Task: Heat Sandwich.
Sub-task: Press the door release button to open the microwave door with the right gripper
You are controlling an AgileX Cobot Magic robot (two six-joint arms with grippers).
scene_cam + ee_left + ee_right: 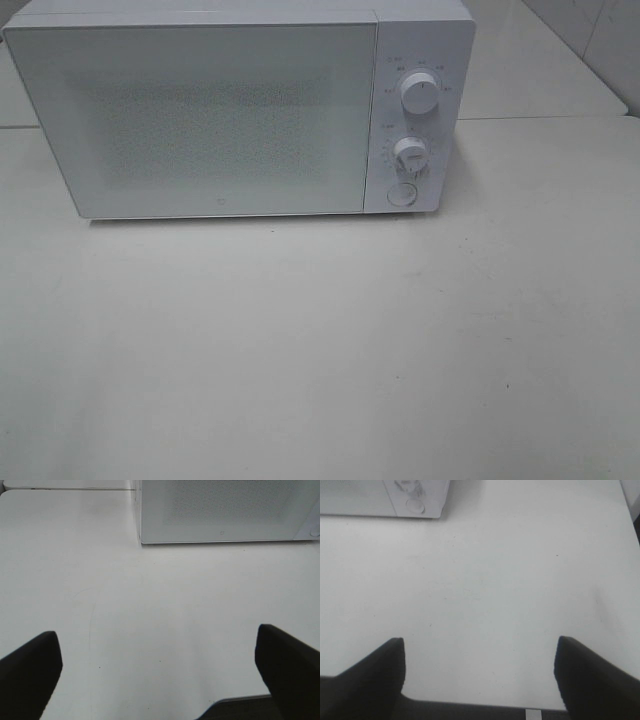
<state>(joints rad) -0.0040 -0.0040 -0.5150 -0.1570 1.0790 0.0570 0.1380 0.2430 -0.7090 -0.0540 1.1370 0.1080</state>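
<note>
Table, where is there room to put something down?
The whole front of the table is bare, from the microwave door to the near edge. Another bare strip lies right of the microwave, beside its knobs. The back left is crowded: the microwave fills it. The left claw and right claw hang open over the near part, holding nothing.

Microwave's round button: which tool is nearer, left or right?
Right, probably. The right tool, open, hangs over the table short of the round button, a little to its right. The left tool, open, hangs short of the microwave door, further left of the button.
</note>
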